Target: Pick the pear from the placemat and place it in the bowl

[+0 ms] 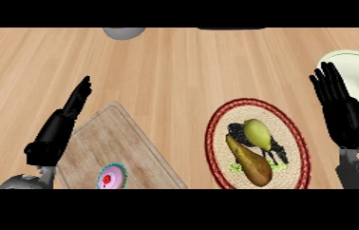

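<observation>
Wooden counter [175,81], seen from above. A pale cutting board [98,143] lies at lower left, set at a slant. An oval woven placemat [219,153] with a red rim lies at lower right, well apart from the board.

The left hand [73,103] is at the left, above the board's upper corner, fingers straight and released, holding nothing. The right hand [336,105] is at the right edge, fingers also straight and spread, empty; it overlaps the lower part of a pale bowl [344,58], which is cut off by the right edge.

On the placemat, a long brown fruit [251,163] lies at a slant. The yellow-green pear [257,133] lies just above it, touching it, apart from both hands. A small cupcake [108,178] sits on the board's lower part. A grey round object [124,32] shows at the top edge.
</observation>
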